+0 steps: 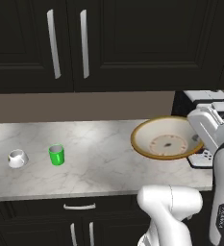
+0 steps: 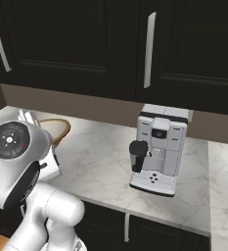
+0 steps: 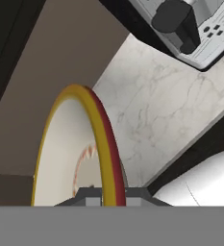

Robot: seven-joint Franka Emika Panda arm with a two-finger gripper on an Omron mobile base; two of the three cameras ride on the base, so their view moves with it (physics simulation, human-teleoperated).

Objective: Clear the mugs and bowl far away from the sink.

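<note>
Bowl in hand, mugs not yet moved.
End effector [image 3: 108, 192] is clenched on the rim of the bowl [image 1: 166, 139], which hangs tilted just above the marble bench [image 1: 99, 158] at about 3 o'clock in the left base view, near the coffee machine [image 2: 159, 149]. White mug [image 1: 17, 157] and green mug [image 1: 56, 154] stand at 9 o'clock, well apart from the bowl. Judgement: bowl mid-transfer; both mugs likely left.
</note>
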